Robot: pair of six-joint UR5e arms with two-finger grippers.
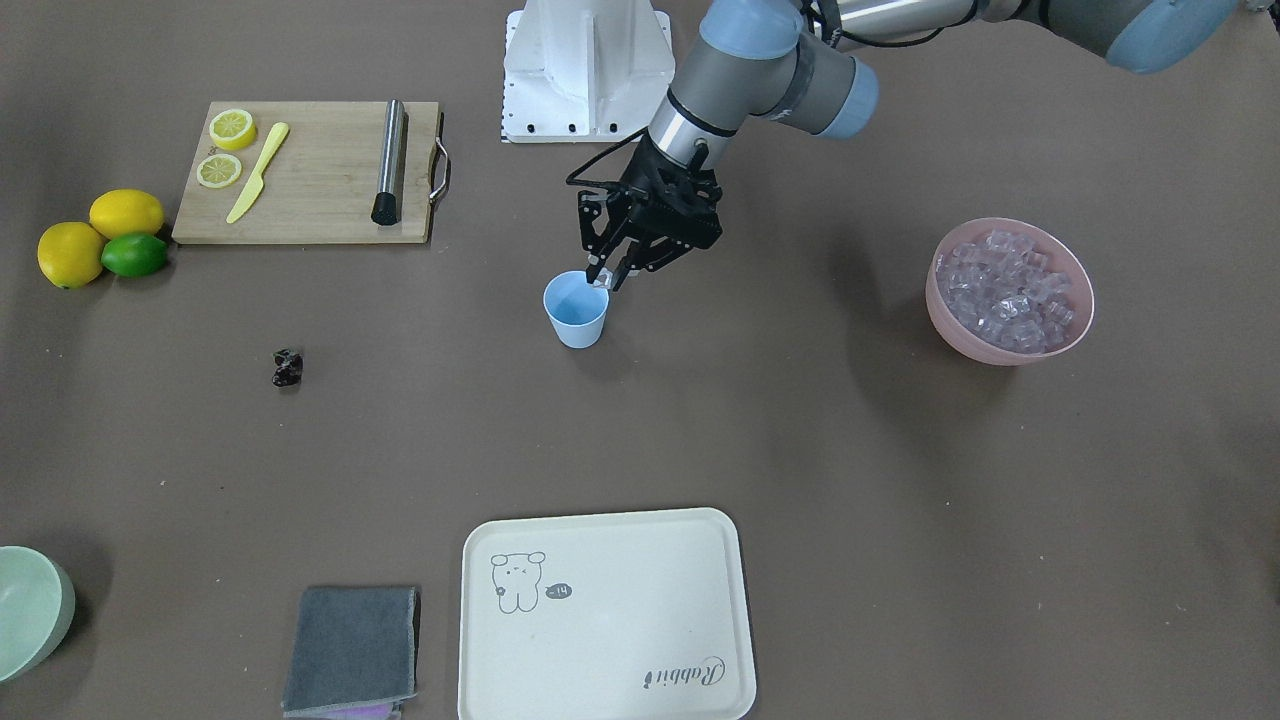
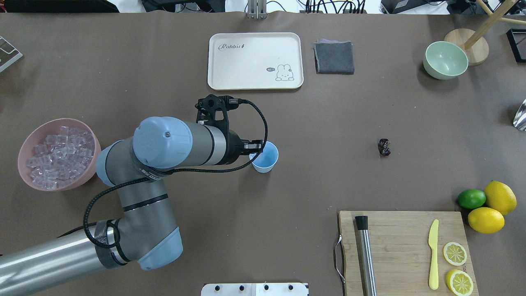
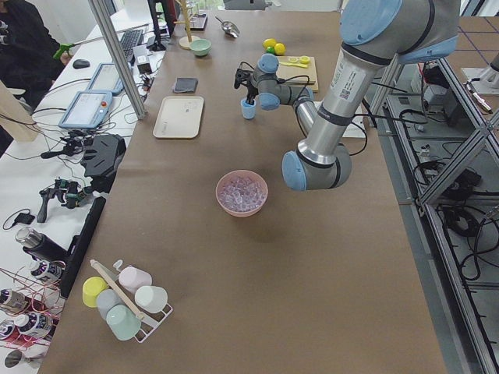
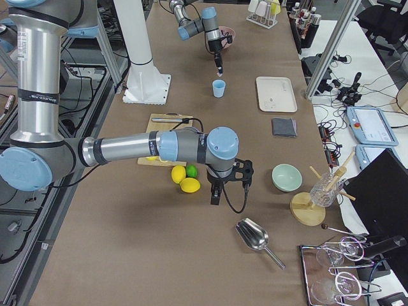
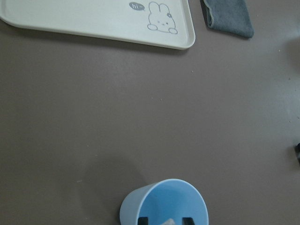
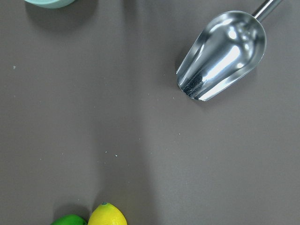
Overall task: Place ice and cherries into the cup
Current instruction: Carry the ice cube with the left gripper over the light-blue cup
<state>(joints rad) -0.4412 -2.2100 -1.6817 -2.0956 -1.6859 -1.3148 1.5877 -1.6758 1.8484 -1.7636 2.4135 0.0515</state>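
Left claw: the left gripper pinches one ice cube just above the cup.
Cup: upright, nothing visible inside.
Cherries: the cherries lie on the table, well apart from the cup.
Ice supply: ice is heaped in the pink bowl, well off on the opposite side.
Right claw: the right gripper hangs far away; open or closed, cannot tell.
Progress: early, by the look of it. The first cube is not yet released and the cherries are still to fetch.

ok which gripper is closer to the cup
Left. The left gripper hangs just over the cup rim, jaws shut on an ice cube. The right gripper is far off near the table's end, past the lemons.
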